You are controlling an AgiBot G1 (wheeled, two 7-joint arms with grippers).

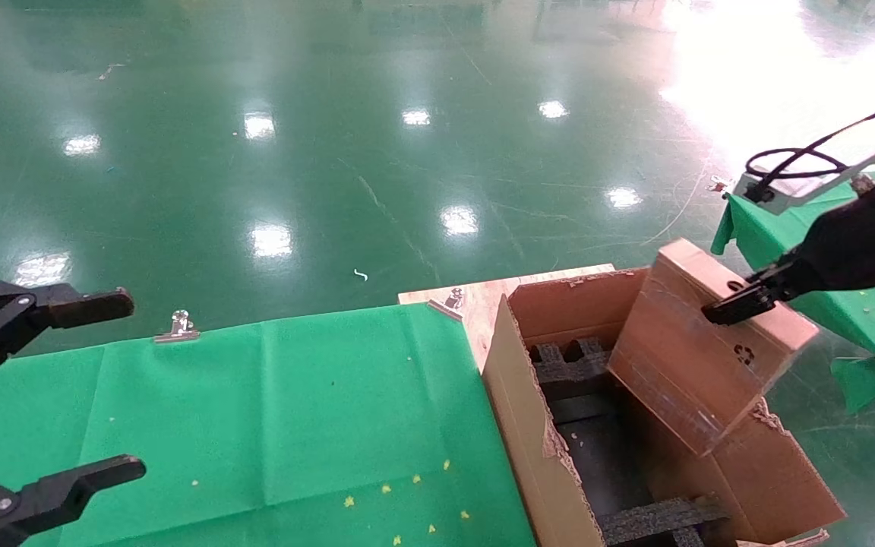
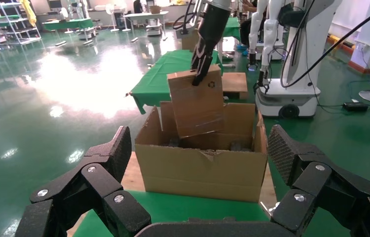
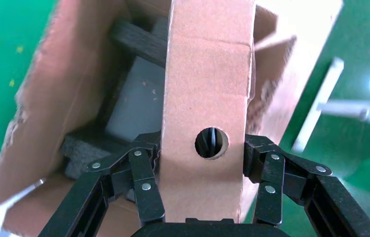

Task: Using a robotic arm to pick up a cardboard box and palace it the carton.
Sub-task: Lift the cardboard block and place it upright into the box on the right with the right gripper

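Down at the near left edge, the left gripper [image 1: 65, 387] hangs idle over the green-covered table [image 1: 293, 410], its black fingers [image 2: 104, 163] spread wide apart around nothing. Over on the right, the robotic arm [image 1: 848, 243] reaches in from the side and the right gripper [image 3: 203, 163] is clamped on the cardboard box [image 1: 703, 342], one finger on each broad face, right at the narrow face with the round hole. That box hangs tilted, its lower corner dipping between the flaps of the carton [image 1: 529, 425], above the black foam inserts [image 1: 574, 365]. It's partly inside the opening, held up in the air. Beside the carton, metal clips [image 1: 178, 327] pin the cloth to the table edge.
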